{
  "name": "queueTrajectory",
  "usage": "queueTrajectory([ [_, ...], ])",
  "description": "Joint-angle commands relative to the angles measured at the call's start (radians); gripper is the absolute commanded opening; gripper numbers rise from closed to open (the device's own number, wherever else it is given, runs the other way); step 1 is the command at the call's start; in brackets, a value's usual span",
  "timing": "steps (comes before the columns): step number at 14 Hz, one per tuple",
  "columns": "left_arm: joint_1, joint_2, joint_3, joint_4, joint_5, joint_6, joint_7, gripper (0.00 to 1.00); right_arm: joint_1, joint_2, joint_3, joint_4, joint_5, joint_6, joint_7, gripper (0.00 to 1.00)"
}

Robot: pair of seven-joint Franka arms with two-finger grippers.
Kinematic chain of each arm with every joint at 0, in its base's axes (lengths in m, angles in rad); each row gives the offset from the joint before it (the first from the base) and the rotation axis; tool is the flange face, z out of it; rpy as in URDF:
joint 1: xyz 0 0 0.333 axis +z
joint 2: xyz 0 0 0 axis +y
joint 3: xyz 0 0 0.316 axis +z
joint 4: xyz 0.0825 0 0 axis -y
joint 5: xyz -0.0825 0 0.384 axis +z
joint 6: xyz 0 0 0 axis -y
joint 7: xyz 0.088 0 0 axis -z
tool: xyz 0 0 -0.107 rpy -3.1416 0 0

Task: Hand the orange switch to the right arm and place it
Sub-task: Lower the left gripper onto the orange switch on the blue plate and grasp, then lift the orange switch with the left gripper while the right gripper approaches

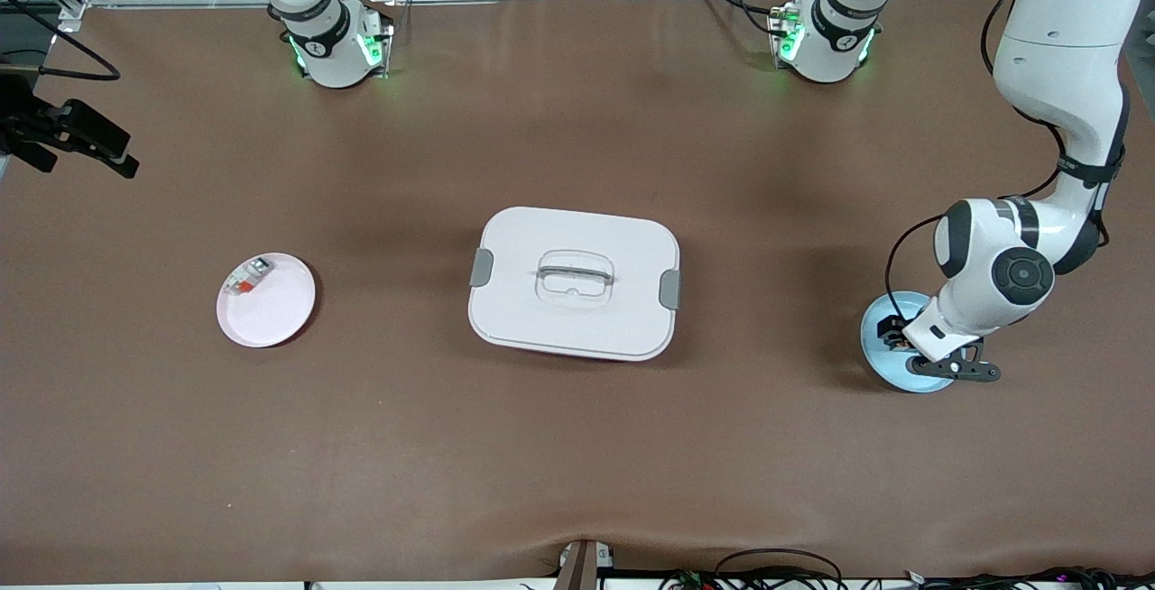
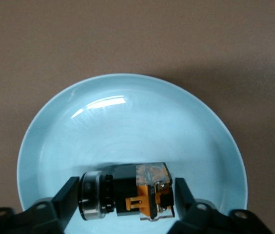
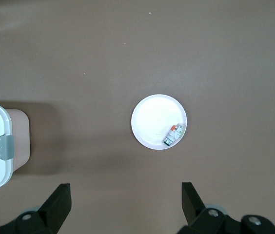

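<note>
Brown tabletop from edge to edge, and the landmark is the big white lidded box (image 1: pixel 574 283) sitting in the middle. Toward the left arm's end of the table from that box lies a pale blue plate (image 1: pixel 877 330), and that's where the action is: the left gripper (image 1: pixel 911 351) is down on the plate, its fingers (image 2: pixel 69 195) spread just wider than the orange switch (image 2: pixel 127 195), one on each end of it. They bracket the part closely, though no firm squeeze shows yet (the gaps at each end look slim but real). The switch lies on its side on the plate, silver collar at one end, orange block at the other.

Toward the right arm's end from the box sits a pink plate (image 1: pixel 271 310) carrying a small white-and-grey piece (image 1: pixel 248 276). The right gripper (image 3: pixel 126 204) waits high above the table beyond the pink plate, fingers wide apart.

So this reads as the pick-up, the very first step. Next call, by my reckoning: close squarely on the switch, lift clear of the plate, and carry it toward the box for the handover.
</note>
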Motion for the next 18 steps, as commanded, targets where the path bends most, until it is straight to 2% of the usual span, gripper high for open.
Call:
queueTrajectory([
  [1, 0.007, 0.019, -0.003, 0.017, 0.019, 0.006, 0.008, 0.38, -0.011, 0.007, 0.012, 0.018, -0.011, -0.014, -0.001, 1.0],
  [2, 0.001, 0.018, -0.003, 0.017, 0.019, 0.006, 0.001, 0.12, -0.011, 0.008, 0.012, 0.018, -0.009, -0.014, -0.001, 1.0],
  [3, 0.003, 0.016, -0.003, 0.017, 0.019, 0.004, 0.005, 0.0, -0.013, 0.01, 0.012, 0.018, -0.011, -0.014, -0.001, 1.0],
  [7, 0.004, -0.052, -0.006, 0.023, 0.011, -0.031, 0.001, 0.0, -0.013, 0.011, 0.012, 0.018, -0.009, -0.014, -0.001, 1.0],
  [12, 0.001, -0.174, -0.054, 0.083, -0.054, -0.181, -0.006, 0.0, -0.011, 0.011, 0.012, 0.018, -0.006, -0.014, -0.001, 1.0],
  [18, -0.002, -0.238, -0.095, 0.273, -0.173, -0.463, -0.012, 0.0, -0.011, 0.011, 0.012, 0.018, -0.005, -0.014, 0.001, 1.0],
])
